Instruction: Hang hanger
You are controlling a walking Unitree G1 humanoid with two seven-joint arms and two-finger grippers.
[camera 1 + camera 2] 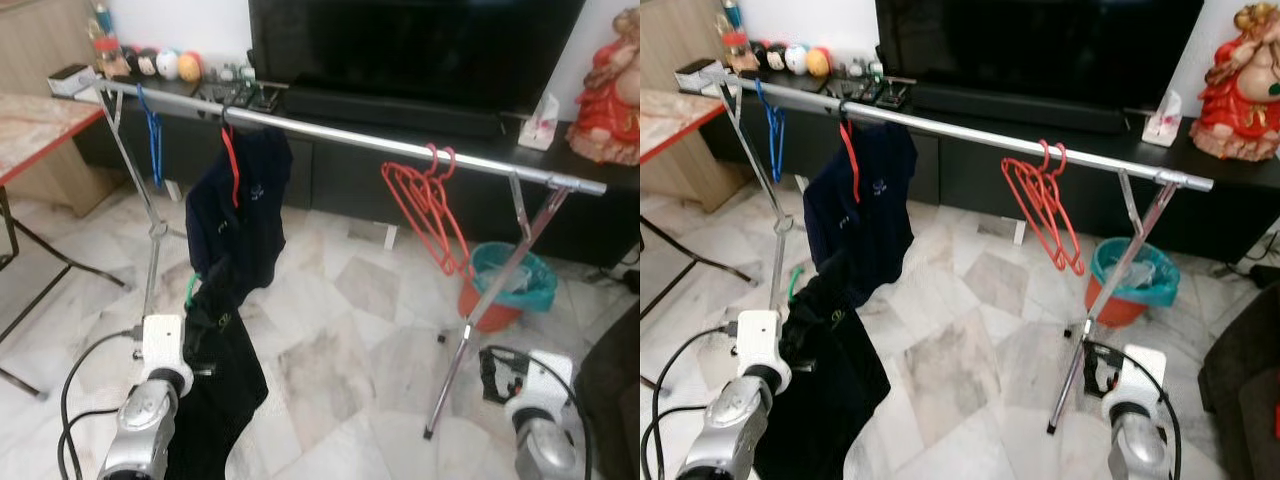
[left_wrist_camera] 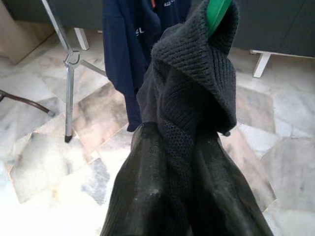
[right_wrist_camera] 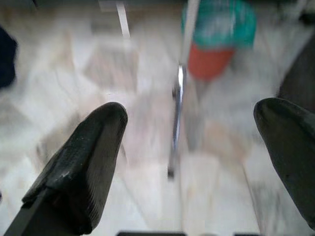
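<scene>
My left gripper (image 2: 182,162) is shut on the collar of a black knitted garment (image 1: 215,370) that hangs on a green hanger (image 2: 216,12). Only the hanger's hook end shows above the cloth (image 1: 190,290). The garment is held low, below the silver rail (image 1: 350,135) of the clothes rack and in front of a navy shirt (image 1: 240,215) on a red hanger. My right gripper (image 3: 192,147) is open and holds nothing, low near the rack's right leg (image 1: 455,370).
A blue hanger (image 1: 153,140) hangs at the rail's left end and several red hangers (image 1: 430,205) hang towards its right. An orange bin with a teal liner (image 1: 510,285) stands behind the right leg. A table (image 1: 30,125) is at left, with a TV cabinet (image 1: 330,170) behind.
</scene>
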